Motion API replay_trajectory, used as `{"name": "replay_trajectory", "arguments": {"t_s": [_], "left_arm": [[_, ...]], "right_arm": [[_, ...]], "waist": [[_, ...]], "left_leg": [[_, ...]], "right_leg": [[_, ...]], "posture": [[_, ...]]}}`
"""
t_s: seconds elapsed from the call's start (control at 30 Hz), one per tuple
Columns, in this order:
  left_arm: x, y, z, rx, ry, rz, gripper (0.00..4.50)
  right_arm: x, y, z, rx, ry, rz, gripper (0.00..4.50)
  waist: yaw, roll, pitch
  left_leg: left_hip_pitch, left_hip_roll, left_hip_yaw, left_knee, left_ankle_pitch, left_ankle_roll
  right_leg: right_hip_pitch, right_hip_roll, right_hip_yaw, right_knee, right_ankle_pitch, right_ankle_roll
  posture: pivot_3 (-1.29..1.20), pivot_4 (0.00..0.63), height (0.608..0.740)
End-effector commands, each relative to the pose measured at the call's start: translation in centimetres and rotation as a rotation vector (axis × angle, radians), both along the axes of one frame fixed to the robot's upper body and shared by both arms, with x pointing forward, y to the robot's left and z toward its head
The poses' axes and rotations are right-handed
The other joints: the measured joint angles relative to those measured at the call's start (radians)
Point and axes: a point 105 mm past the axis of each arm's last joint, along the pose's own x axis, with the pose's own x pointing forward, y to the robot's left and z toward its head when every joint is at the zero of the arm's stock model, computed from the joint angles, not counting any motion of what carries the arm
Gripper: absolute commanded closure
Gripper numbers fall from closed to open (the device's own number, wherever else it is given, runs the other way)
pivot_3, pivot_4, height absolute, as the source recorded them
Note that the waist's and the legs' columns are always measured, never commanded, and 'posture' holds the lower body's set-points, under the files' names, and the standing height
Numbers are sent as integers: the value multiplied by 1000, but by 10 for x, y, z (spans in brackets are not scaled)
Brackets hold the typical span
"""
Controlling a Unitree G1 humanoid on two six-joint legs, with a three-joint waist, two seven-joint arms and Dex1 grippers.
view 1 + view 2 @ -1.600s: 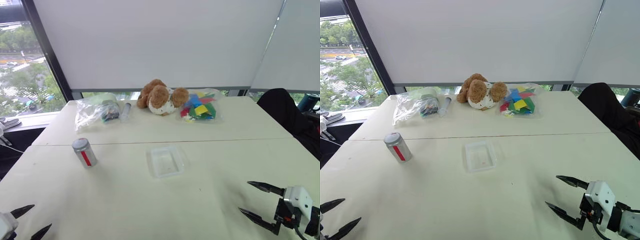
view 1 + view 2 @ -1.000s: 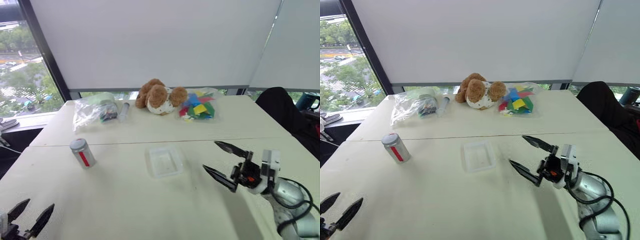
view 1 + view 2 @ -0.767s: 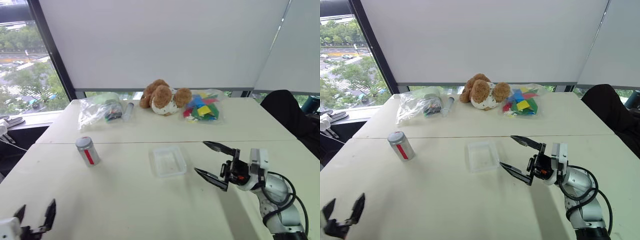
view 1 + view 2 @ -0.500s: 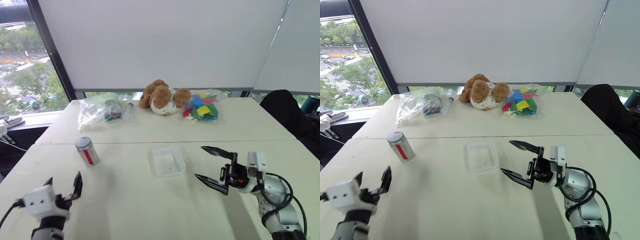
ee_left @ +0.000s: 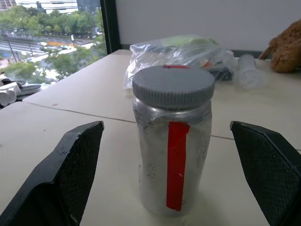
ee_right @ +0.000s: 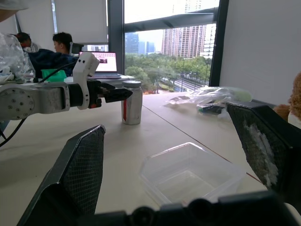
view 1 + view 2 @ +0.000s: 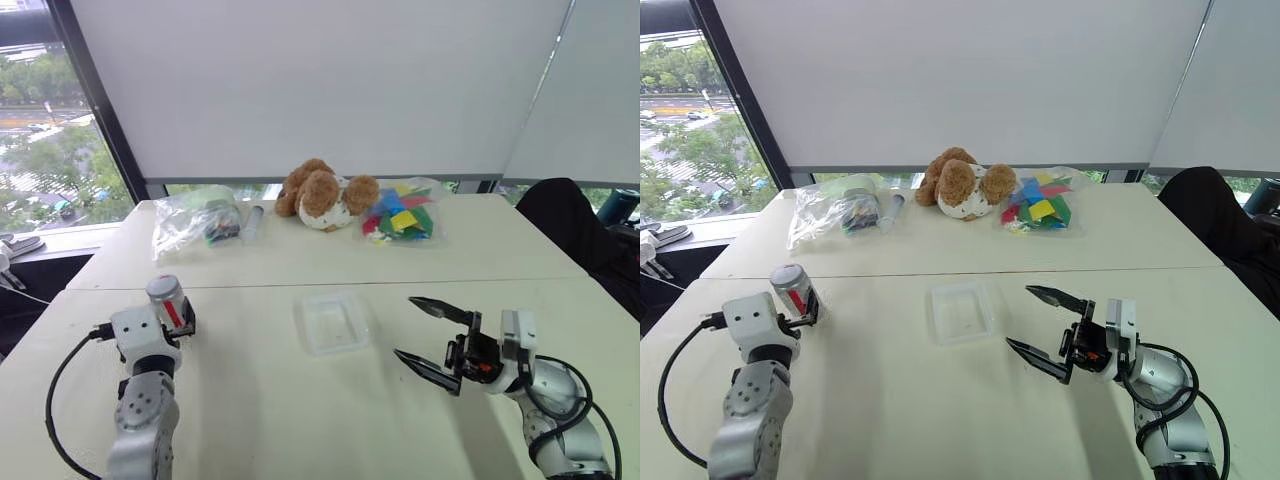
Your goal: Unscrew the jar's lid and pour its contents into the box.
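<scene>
The jar (image 7: 168, 300), silvery-grey with a red stripe, stands upright on the left of the white table with its grey lid (image 5: 173, 85) on. The contents are hidden inside it. My left gripper (image 5: 164, 127) is open, level with the jar. One finger is on each side of the jar, with a wide gap on both sides. The clear box (image 7: 303, 330) lies flat at mid-table. My right gripper (image 7: 405, 326) hangs open just right of the box, pointing left across it, with nothing between its fingers.
Along the table's far edge lie a clear bag (image 7: 195, 222), a clear tube (image 7: 250, 222), a teddy bear (image 7: 322, 195) and a bag of coloured blocks (image 7: 400, 215). A dark chair (image 7: 570, 225) stands at the right. People sit at a laptop (image 6: 106, 63) beyond the table.
My left arm has risen from the table's near left corner and moved forward until its open fingers flank the jar. The right gripper has stayed open beside the box, rising.
</scene>
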Motion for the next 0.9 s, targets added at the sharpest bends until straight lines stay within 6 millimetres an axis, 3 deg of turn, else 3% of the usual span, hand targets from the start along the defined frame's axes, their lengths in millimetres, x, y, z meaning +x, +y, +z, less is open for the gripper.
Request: {"name": "replay_trajectory", "arguments": {"t_s": [0.03, 0.23, 0.7, 0.8, 0.9], "left_arm": [[7, -3, 13, 38, -38, 3, 49], [18, -6, 13, 35, -34, -5, 49], [44, 7, 7, 70, 4, 36, 49], [45, 7, 4, 66, 15, 24, 888], [46, 6, 5, 74, 8, 7, 2370]], "right_arm": [[-5, 3, 9, 19, -48, 7, 0], [-7, 3, 8, 21, -42, -3, 0], [-6, 1, 7, 18, -30, -19, 0], [-6, 1, 7, 22, -30, -22, 0], [-7, 1, 7, 25, -30, -22, 0]], "waist": [[1, 0, 0], [0, 0, 0], [-1, 0, 0], [-1, 0, 0], [0, 0, 0]], "left_leg": [[0, 0, 0, 0, 0, 0], [0, 0, 0, 0, 0, 0], [0, -4, -1, 0, 1, -1], [0, -4, -1, 0, 1, -1], [0, -5, -2, 0, 1, -1]], "right_leg": [[0, 0, 0, 0, 0, 0], [0, 0, 0, 0, 0, 0], [0, 0, 0, 1, 1, 2], [0, 0, 0, 1, 1, 2], [0, 0, 0, 1, 1, 2]], "posture": [[0, 150, 740], [0, 150, 740], [0, 150, 740], [0, 150, 740], [0, 150, 740]]}}
